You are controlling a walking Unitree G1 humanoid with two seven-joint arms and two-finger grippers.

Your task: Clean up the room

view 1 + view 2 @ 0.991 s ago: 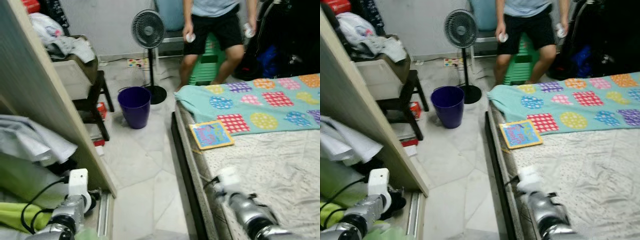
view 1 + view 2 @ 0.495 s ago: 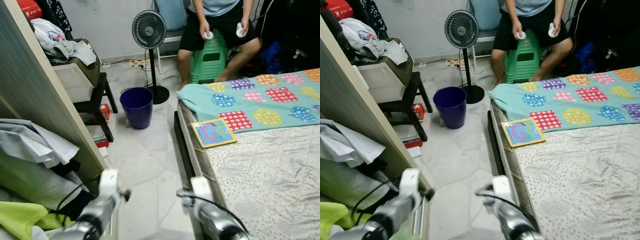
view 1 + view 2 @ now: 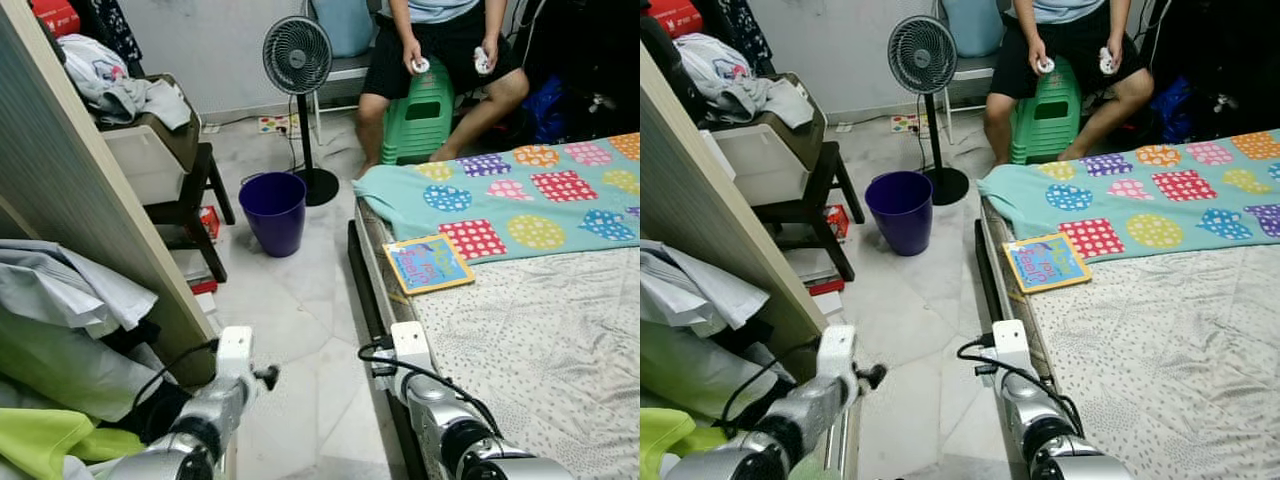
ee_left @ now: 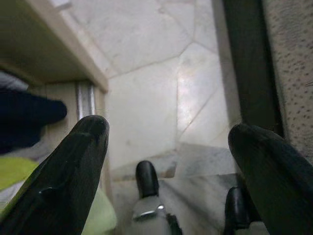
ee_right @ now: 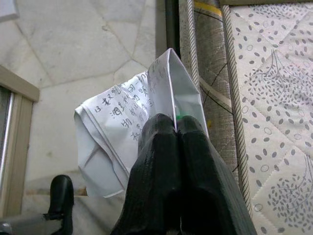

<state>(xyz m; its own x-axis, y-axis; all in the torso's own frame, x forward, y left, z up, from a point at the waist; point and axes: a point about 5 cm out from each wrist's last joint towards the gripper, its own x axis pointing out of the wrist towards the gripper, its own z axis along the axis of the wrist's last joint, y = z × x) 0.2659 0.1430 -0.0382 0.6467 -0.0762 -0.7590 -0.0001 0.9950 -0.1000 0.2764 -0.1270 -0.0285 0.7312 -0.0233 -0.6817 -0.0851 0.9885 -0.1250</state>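
The paper (image 5: 127,127) is pinched in the right gripper (image 5: 175,128), fingers pressed together on its folded edge, held low over the tiled floor (image 3: 290,300) right beside the bed (image 3: 540,330) frame. It's a creased white sheet, folded over, handwriting in dark ink across the outer face, a touch of green showing at the pinch.

What's changed: a second ago both arms sat wide apart, the right one over the mattress, the left down by the shelves. Now they've swung inward over the floor gap, and the head has dipped a little, so the bin (image 3: 271,212) sits squarely ahead. My read: the pick is done and the carry is starting, bin next.

The left gripper (image 4: 168,147) is spread wide, holding nothing, hovering over the floor by the wardrobe (image 3: 90,220) edge.

Further out: the purple bin stands open beside the fan (image 3: 298,60) base, well ahead of the arms. A book (image 3: 428,264) lies on the bed by the blanket (image 3: 500,205). A person (image 3: 440,40) sits on a green stool (image 3: 420,115) at the back.
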